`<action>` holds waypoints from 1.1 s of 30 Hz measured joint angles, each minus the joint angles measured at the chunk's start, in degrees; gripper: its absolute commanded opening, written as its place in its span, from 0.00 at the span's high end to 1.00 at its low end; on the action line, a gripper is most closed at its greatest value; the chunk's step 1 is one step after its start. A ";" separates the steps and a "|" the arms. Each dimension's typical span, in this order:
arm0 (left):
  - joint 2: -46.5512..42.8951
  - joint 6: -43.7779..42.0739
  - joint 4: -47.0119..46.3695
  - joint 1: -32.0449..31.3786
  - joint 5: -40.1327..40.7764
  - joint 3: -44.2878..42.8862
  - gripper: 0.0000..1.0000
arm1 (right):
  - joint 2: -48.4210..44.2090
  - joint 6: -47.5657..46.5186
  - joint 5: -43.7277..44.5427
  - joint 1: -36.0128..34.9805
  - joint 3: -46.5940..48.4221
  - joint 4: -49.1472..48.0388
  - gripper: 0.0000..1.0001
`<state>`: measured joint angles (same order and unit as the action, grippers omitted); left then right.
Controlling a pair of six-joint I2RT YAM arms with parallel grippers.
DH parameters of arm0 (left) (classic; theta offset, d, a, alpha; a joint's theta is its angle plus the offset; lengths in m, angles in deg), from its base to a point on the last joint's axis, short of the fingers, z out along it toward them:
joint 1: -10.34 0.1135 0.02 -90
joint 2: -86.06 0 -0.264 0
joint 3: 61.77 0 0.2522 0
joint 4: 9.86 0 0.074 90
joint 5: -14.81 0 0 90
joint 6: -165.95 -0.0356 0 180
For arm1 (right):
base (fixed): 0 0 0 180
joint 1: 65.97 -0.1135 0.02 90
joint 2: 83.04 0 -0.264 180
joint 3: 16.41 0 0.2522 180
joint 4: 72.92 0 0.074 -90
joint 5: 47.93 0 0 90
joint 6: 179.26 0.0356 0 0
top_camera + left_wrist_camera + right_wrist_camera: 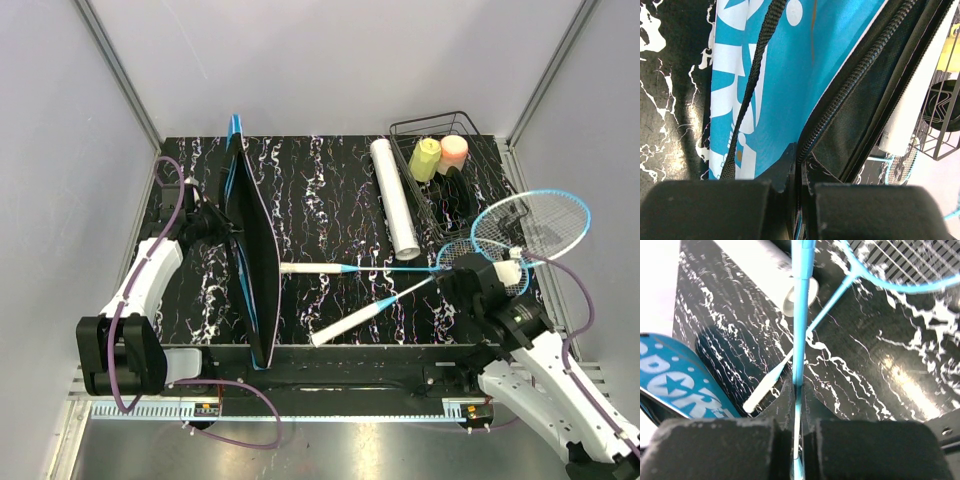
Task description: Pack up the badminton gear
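- Standing on its long edge, the blue cover (250,250) runs from the far edge of the black marbled tabletop (320,180) to its near edge. It walls off a narrow left strip where the left arm sits.
- Between the cover and the white tube (393,195) lies a broad bare stretch, crossed only nearer the front by two white racket handles that point toward the cover.
- The tube lies far-to-near, just left of the wire basket (430,120) in the far right corner. A yellow bottle (426,158) and a pink bottle (454,150) stand in the basket.
- Both stringed racket heads crowd the right edge beside the basket, and the larger-looking one reaches past that edge in the overhead view.
- The left pincer (797,167) is closed tight on the cover's zip edge. The zip gapes there, showing black lining against the blue outside with its white lettering.
- The right pincer (798,390) is clamped on the thin blue shaft of the held racket (801,340), close by the heads.
- The second racket (767,385) lies flat on the tabletop, with a blue frame and a white handle.
- The letters "SPOR" and a star show on the cover in the right wrist view.
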<state>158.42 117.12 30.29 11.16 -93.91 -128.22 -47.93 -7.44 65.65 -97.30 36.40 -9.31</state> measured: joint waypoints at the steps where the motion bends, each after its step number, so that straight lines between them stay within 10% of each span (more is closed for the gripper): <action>1: 0.00 -0.13 0.11 0.00 0.24 -0.11 1.00 | -0.61 -2.47 0.24 0.00 0.81 0.00 1.00; 8: 0.00 -0.63 0.61 0.00 1.16 -0.46 1.00 | 1.90 -29.53 -2.32 0.00 11.19 -6.80 1.00; 15: 0.02 -0.63 0.68 0.00 1.16 -0.48 1.00 | 30.21 -49.59 -24.48 -0.02 33.03 -12.48 1.00; 22: 0.02 -0.63 0.66 0.00 1.16 -0.48 1.00 | 55.43 -56.61 -41.97 -4.04 47.76 -5.62 1.00; 33: 0.24 -0.59 0.46 0.00 0.76 -0.48 1.00 | 59.41 -58.42 -44.33 -19.71 52.37 2.71 1.00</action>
<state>158.66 116.53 30.75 11.16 -93.15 -128.70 11.48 -65.87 21.32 -117.02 88.77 -6.60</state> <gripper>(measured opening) 0.043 0.022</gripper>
